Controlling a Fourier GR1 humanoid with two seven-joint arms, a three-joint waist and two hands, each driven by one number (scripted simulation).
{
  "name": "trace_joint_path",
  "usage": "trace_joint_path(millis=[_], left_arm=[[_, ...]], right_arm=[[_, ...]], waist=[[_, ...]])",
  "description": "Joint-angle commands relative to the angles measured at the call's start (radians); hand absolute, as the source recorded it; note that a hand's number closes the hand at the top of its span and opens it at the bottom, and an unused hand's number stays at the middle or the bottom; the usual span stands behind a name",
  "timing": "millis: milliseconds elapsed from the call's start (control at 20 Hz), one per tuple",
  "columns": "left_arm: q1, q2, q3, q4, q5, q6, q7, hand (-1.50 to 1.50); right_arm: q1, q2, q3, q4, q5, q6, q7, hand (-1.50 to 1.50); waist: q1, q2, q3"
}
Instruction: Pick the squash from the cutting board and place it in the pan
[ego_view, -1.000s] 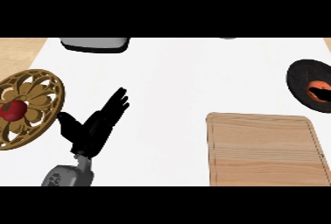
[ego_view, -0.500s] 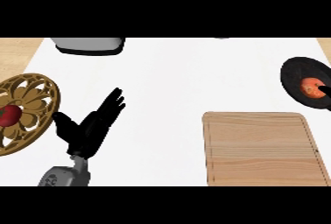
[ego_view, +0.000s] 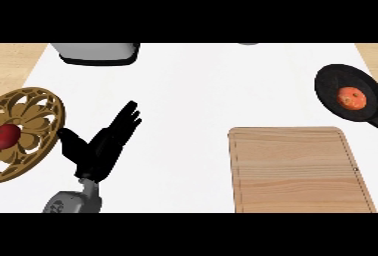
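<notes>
Squash (ego_view: 352, 98) sits in the black pan (ego_view: 331, 85) at right, cutting board (ego_view: 295, 170) bare, so placement looks done; left hand (ego_view: 101, 146) rests open, fingers straight, at lower left; right hand not in view.

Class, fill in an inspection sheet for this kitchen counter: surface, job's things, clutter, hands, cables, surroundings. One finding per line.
Surface: white counter, wooden strips at the far corners.
Job's things: cutting board bare, at lower right; squash lying in the black pan at the right edge.
Clutter: gold openwork dish at left holding a red item; grey appliance at the top edge.
Hands: left hand open, fingers straight, holding nothing; right hand not in view.
Cables: nothing seen.
Surroundings: nothing seen beyond the counter.
</notes>
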Motion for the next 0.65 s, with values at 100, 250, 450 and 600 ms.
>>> trace_joint_path(millis=[100, 250, 450, 600], left_arm=[[0.023, -0.003, -0.006, -0.011, 0.001, -0.01, 0.0, 0.0], [0.017, 0.005, 0.011, -0.026, 0.01, -0.01, 0.016, 0.0], [0.026, -0.013, -0.008, -0.026, -0.019, 0.009, -0.001, 0.0], [0.028, -0.007, 0.011, -0.008, -0.003, -0.009, -0.007, 0.0]], right_arm=[[0.109, -0.031, -0.003, 0.008, -0.02, 0.153, -0.106, -1.5], [0.099, -0.007, 0.015, 0.012, -0.014, 0.139, -0.102, -1.5], [0.105, -0.085, 0.014, 0.01, -0.022, 0.221, -0.081, -1.5], [0.146, -0.031, 0.022, 0.01, -0.025, 0.203, -0.147, -1.5]], waist=[[-0.007, -0.009, -0.002], [-0.003, -0.01, -0.003], [0.0, -0.01, -0.002], [-0.008, -0.011, -0.003]])
